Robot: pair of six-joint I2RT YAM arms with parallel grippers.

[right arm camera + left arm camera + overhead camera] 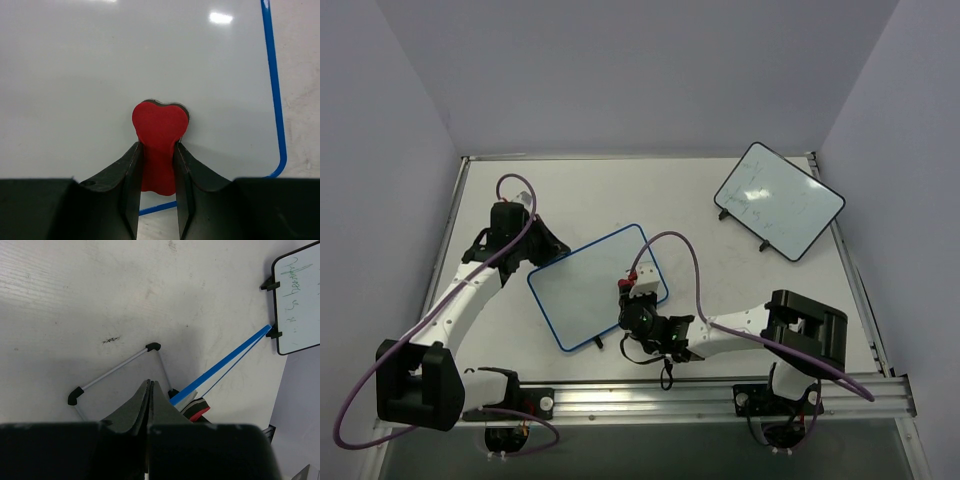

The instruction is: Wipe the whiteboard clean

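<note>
Both clench: left gripper [150,385] at the edge of the blue-rimmed white rectangular whiteboard [585,285], right gripper [157,146] on a red foam eraser [160,120] needing flat, overlapping strokes.

No printed text, label, brand or number can be read in any view, and the whiteboard [100,75] shows nothing legible on its white face. The only writing is faint handwriting on the black-rimmed board [780,200] at the far right of the bench [520,190]. In the left wrist view it appears as thin greenish strokes like a cursive word with a few smaller marks beside it, too faint and slanted to make out. From above it shows only as pale lines.
</note>
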